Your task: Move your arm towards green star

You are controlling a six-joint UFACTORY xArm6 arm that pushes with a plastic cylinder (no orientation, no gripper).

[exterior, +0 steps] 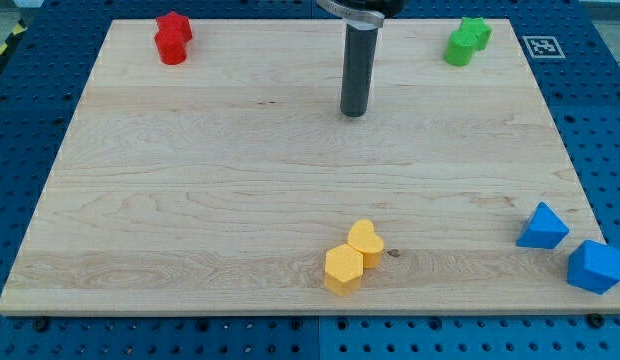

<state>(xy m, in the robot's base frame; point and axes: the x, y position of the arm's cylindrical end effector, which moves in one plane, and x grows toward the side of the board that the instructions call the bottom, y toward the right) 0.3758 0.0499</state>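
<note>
We see my tip (pixel 353 113) resting on the wooden board (pixel 190 200) near the view's top centre, touching no block; the rod has no jaws and holds nothing. The green star (pixel 478 32) lies well apart to the view's top right, touching a green cylinder (pixel 457 49), which stands in the path between. A small black-and-white marker (pixel 543 46) sits beyond, unreadable. Elsewhere: red star (pixel 176 25) touching a red cylinder (pixel 171 48), yellow heart (pixel 365 241), yellow hexagon (pixel 343 269), two blue blocks (pixel 542 227) (pixel 594 266)

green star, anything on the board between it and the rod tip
The green cylinder does. My tip is near the view's top centre, and the green star sits at the top right, touching a green cylinder on its left. The wooden board between the tip and these two is bare.
</note>
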